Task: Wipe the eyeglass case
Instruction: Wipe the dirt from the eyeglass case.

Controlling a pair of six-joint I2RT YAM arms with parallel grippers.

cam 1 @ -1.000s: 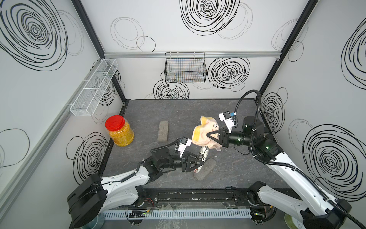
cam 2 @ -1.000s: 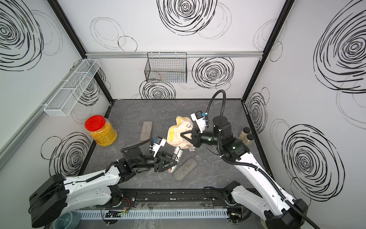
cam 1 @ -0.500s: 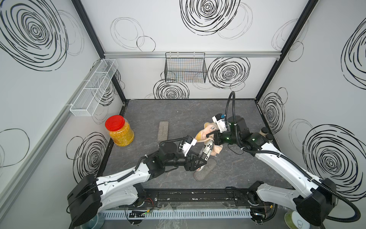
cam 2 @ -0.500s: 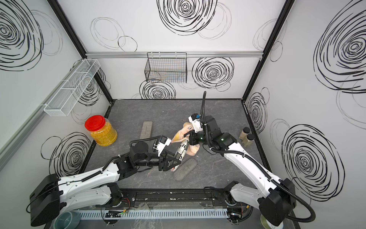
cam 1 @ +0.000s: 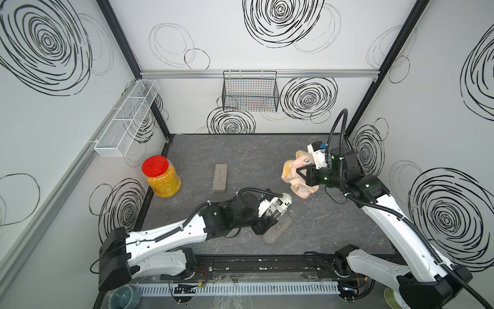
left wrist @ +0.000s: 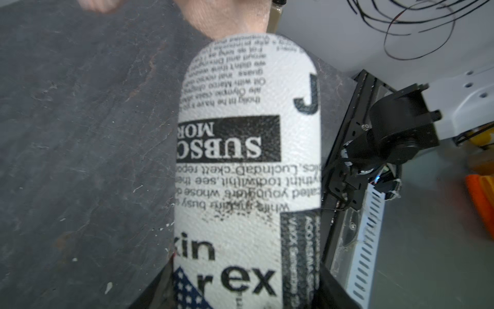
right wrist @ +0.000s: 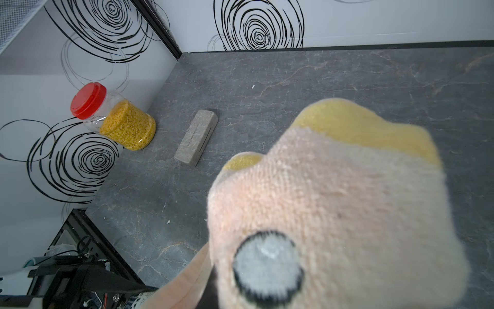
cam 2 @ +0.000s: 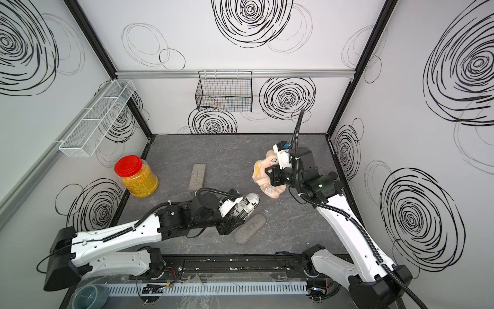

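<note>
Newsprint case (left wrist: 248, 160), peach cloth (right wrist: 334, 203)
The case was white with black type and a starred blue patch; the cloth was peach and yellow with a black-ringed grey spot; the jar (cam 1: 163, 182) yellow, red-lidded.
</note>
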